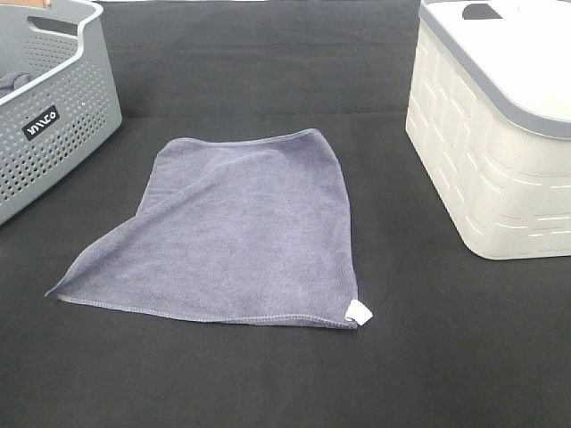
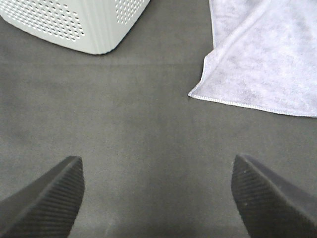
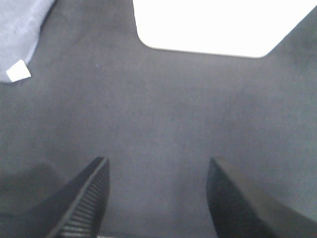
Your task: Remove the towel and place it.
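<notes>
The towel [image 1: 236, 236] is seen nearest, spread flat on the black cloth surface [image 1: 268, 383] between the grey perforated basket [image 1: 53, 116] and the white basket [image 1: 500, 134], touching neither, one side folded over and the white tag [image 1: 359, 312] at the near corner. The left gripper [image 2: 157, 198] is held with fingers wide apart over bare surface just short of a towel corner, nothing gripped. The right gripper [image 3: 158, 198] is likewise parted and empty, near the tag and the white basket.
</notes>
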Action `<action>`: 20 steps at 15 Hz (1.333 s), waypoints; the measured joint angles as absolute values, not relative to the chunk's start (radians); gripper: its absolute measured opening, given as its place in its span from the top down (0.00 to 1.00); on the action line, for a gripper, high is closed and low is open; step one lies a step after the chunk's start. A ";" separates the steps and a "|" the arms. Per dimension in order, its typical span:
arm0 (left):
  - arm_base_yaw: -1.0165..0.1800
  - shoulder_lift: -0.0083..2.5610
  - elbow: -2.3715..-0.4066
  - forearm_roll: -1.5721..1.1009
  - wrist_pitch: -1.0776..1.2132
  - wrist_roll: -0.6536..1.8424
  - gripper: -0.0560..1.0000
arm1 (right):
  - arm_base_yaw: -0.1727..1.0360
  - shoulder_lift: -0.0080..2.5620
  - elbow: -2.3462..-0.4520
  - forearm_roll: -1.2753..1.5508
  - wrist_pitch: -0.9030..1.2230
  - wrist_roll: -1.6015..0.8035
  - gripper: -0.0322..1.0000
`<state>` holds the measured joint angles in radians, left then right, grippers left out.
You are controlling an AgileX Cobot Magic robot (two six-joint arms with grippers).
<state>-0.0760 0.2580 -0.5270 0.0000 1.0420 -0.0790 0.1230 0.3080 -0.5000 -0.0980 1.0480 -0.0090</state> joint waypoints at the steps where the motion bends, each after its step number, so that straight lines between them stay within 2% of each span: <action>1: -0.076 0.226 -0.518 0.000 1.043 -0.079 0.23 | 0.123 0.283 -0.500 -0.082 1.048 -0.020 0.40; 9: -0.076 0.002 -0.513 0.034 1.043 -0.077 0.23 | 0.123 0.085 -0.500 -0.027 1.046 -0.094 0.40; 13: -0.076 -0.005 -0.513 0.054 1.043 -0.077 0.23 | 0.123 -0.003 -0.500 -0.027 1.047 -0.096 0.40; 20: -0.076 -0.005 -0.513 0.054 1.043 -0.076 0.23 | 0.123 -0.004 -0.500 -0.027 1.047 -0.084 0.40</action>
